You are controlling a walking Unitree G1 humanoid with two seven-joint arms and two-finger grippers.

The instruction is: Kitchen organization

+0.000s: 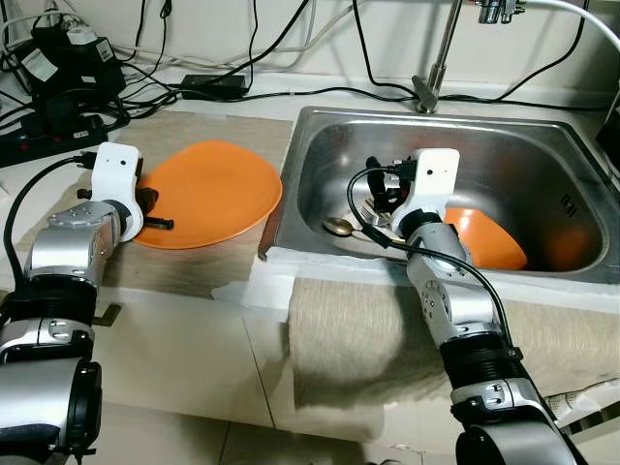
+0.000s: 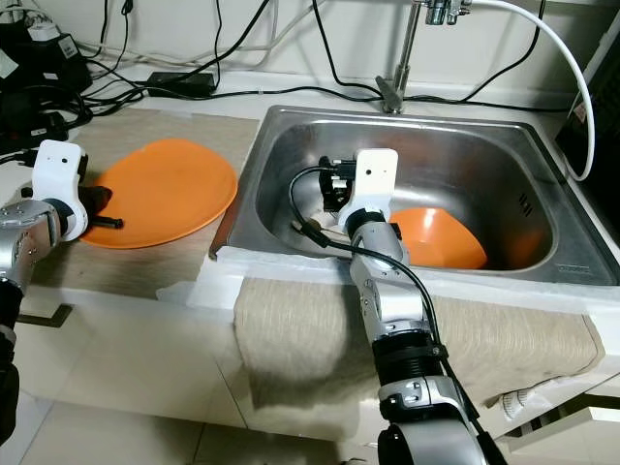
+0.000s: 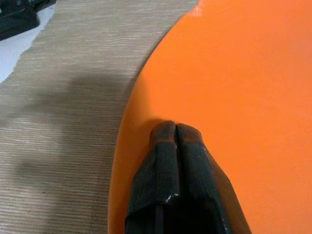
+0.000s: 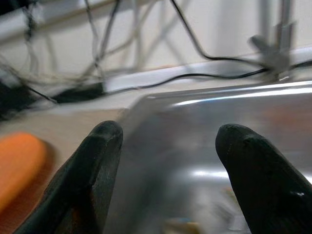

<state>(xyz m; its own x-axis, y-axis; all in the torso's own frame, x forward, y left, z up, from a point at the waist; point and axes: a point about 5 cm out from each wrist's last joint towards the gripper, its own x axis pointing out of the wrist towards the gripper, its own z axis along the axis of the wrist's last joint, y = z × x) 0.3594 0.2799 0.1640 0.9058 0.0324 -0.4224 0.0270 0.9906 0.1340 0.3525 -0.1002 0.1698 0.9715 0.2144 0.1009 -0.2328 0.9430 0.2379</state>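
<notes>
— Where's the plate point(image 1: 208, 189)?

— On the tabletop point(image 1: 58, 320), just left of the sink point(image 1: 320, 131). My left hand point(image 3: 175, 130) rests on its rim, fingers pressed together, pinching nothing.

— And the right hand point(image 4: 168, 146)?

— Fingers spread, raised above the sink, near the bowl point(image 1: 489, 242) and spoon point(image 1: 339, 227).

— How will the plate handle?

— Stiff, light, slick, I'd guess. I'd pinch the rim.
</notes>
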